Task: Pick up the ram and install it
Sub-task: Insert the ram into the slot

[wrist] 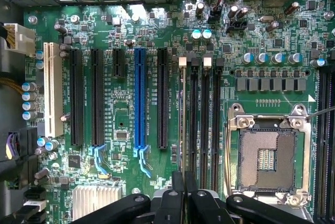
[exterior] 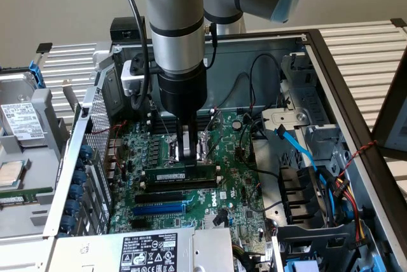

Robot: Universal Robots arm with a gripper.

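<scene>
The gripper (exterior: 191,156) pinches the ram (exterior: 172,175) mid-length by its top edge, standing on edge near the blue slot (exterior: 159,208). The ram looks light, stiff and fragile, so it is best gripped there.

Arm (exterior: 178,24) upright over open case (exterior: 337,75), gripper (exterior: 189,156) pinched on top edge of ram (exterior: 172,174), ram on edge along motherboard (exterior: 238,189) slots, blue slot (exterior: 159,208) near, apart.

"DELL" legible on motherboard, white label (exterior: 152,253) print and other motherboard (wrist: 125,114) lettering too small
</scene>
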